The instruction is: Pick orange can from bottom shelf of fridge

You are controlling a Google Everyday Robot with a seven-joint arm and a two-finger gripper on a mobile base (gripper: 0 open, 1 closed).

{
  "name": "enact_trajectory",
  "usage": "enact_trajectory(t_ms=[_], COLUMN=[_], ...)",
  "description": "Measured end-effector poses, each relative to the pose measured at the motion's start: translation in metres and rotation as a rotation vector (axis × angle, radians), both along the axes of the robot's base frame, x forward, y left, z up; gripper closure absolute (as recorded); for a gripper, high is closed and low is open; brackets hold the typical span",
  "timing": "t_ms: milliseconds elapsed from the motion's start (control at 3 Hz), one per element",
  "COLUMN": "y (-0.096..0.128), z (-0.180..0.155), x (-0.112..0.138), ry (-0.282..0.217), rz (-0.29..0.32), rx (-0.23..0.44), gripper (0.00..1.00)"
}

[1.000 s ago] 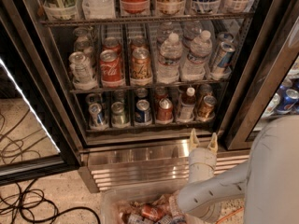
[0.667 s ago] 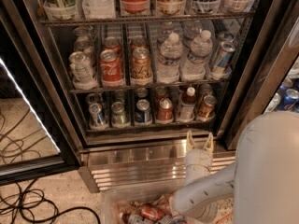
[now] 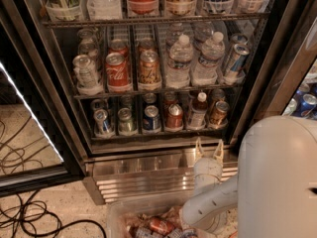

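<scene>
The orange can point(image 3: 218, 112), amber with a silver top, stands at the right end of the bottom shelf point(image 3: 158, 132) of the fridge point(image 3: 64, 103), whose door is swung open. A small white-capped bottle point(image 3: 198, 111) is to the can's left, then a redder can point(image 3: 174, 117). My gripper point(image 3: 208, 149) points level toward the fridge, in front of the ribbed steel base panel point(image 3: 143, 175). It is just below the shelf and slightly left of the orange can. Its two pale fingers point(image 3: 219, 149) are spread open with nothing between them.
The rack above holds Coca-Cola cans point(image 3: 117, 72), a larger orange-gold can point(image 3: 149, 67) and water bottles point(image 3: 179, 61). A clear bin of cans point(image 3: 148, 223) sits on the floor below my arm. Black cables point(image 3: 29, 213) lie at the left. The right door frame point(image 3: 277, 78) stands close by.
My arm and gripper have shifted slightly left, and more of my white body fills the lower right. The cans on the shelves have not moved.
</scene>
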State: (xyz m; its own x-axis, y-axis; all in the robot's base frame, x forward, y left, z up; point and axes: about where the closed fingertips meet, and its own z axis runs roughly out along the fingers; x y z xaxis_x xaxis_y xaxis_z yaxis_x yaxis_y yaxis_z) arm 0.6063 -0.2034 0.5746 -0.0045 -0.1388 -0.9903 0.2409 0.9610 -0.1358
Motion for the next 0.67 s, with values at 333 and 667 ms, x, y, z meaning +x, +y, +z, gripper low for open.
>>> enact_trajectory(t_ms=[333, 667], y=[-0.015, -0.029], z=[0.007, 0.021], x=[0.012, 0.026], ry=[-0.016, -0.04], rz=[-0.033, -0.062], rx=[-0.002, 0.0], gripper=[0.42, 0.42])
